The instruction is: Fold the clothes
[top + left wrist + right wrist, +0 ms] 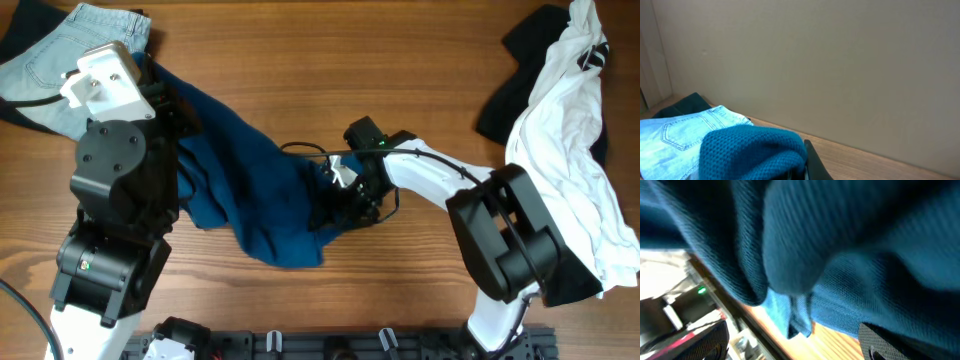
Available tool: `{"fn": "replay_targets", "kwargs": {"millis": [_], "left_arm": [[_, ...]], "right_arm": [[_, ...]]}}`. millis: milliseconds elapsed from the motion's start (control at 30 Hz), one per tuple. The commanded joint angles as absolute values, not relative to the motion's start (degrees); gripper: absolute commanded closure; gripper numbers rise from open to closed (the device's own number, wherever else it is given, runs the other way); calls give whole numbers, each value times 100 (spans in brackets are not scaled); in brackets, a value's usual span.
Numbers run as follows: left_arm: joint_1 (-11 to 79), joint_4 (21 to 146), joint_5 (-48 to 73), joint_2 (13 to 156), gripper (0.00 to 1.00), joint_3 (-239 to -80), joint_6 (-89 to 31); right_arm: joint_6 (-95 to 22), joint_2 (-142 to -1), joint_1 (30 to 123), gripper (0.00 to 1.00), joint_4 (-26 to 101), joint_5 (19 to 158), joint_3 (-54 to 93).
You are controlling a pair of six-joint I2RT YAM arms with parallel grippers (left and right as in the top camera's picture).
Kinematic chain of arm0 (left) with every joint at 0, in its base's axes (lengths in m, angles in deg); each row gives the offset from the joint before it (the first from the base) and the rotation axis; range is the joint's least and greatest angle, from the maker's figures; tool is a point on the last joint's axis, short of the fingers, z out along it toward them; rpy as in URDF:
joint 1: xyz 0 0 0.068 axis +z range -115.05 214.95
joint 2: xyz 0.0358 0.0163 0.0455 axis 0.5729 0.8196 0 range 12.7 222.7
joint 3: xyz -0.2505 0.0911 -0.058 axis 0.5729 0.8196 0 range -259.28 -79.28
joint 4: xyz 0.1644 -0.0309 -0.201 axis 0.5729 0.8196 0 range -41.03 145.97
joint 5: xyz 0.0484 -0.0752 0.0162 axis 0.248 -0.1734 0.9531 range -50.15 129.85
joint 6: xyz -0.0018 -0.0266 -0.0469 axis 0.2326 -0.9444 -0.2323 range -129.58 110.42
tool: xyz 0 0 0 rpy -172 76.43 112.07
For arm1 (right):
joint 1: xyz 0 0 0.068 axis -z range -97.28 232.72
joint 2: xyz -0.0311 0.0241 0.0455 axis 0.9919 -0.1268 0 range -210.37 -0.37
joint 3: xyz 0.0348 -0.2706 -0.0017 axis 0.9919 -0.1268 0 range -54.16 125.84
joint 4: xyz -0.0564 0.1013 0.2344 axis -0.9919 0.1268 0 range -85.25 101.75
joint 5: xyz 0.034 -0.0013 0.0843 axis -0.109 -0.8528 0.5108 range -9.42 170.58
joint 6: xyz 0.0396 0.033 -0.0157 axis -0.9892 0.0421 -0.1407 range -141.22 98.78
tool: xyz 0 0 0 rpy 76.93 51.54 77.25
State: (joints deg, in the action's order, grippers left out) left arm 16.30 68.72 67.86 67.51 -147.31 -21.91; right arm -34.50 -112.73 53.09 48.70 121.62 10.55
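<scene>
Overhead. Teal shirt (250,190) in a wrinkled heap on the bench (400,60), running diagonally from beneath the left arm (115,170) down toward the middle. No flat panel and no fold line anywhere. Right end effector (345,195) low at the heap's right edge, touching the cloth or just above it; cannot tell which from here. Pale jeans (70,50) in the far left corner, just beside the shirt's upper end. White garment (570,130) with black cloth well apart at the right.

Left wrist. Left end effector (802,167) shut tight, with a rounded bunch of teal fabric humped over it and one dark finger (815,162) showing at the lower edge. Judged to be pinching the shirt's upper end. Jeans behind it to the left, bare wall beyond.

Right wrist. Teal weave across nearly the whole frame, folds hanging close to the lens, a lighter blue hem or label poking out below. Two dark fingertips (880,340) in sight, bottom left and bottom right. Right end effector spread wide, crowded by cloth, no closed grip to be seen.

Step in hand, as a judgement: opening the shirt out ahead of any fold. Next move calls for closing the right end effector on a single edge layer rather than a wad, then drawing away from the left hold until the fabric lies flat. Risk of catching two layers and dragging the heap whole.
</scene>
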Motion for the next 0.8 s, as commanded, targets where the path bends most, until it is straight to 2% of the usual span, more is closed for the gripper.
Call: {"fn": "replay_targets", "kwargs": {"millis": [0, 67, 133, 267, 300, 367, 467, 533, 667, 767], "left_arm": [[1605, 6808, 6736, 6751, 96, -14830, -2239], [1605, 6808, 6736, 6794, 96, -14830, -2239], [1605, 6810, 6736, 6836, 96, -14830, -2239], [1605, 6808, 6736, 6921, 96, -14830, -2239], [1605, 6808, 6736, 6947, 96, -14830, -2239], [1605, 6806, 6736, 6991, 96, -14830, -2239], [1605, 6791, 6736, 7037, 96, -14830, -2239], [1605, 6751, 6734, 7048, 96, -14830, -2242], [1605, 6681, 6734, 7052, 96, -14830, -2242], [1605, 6679, 6732, 7052, 96, -14830, -2242]], "right_arm": [[-3856, -11695, 5427, 12, 4832, 8929, 808], [-4245, -11695, 5427, 10, 4850, 8494, 808], [-3874, -11695, 5427, 13, 4760, 8604, 817], [-3318, -11695, 5416, 39, 4769, 8892, 880], [-3334, -11695, 5416, 40, 4787, 8700, 889], [-3537, -11695, 5416, 26, 4854, 8068, 897], [-3804, -11695, 5418, 21, 4964, 7386, 897], [-3773, -11695, 5418, 18, 4988, 7283, 900], [-2724, -11681, 5416, 19, 4918, 8842, 900], [-2656, -11655, 5379, 20, 4957, 9122, 900]]}}
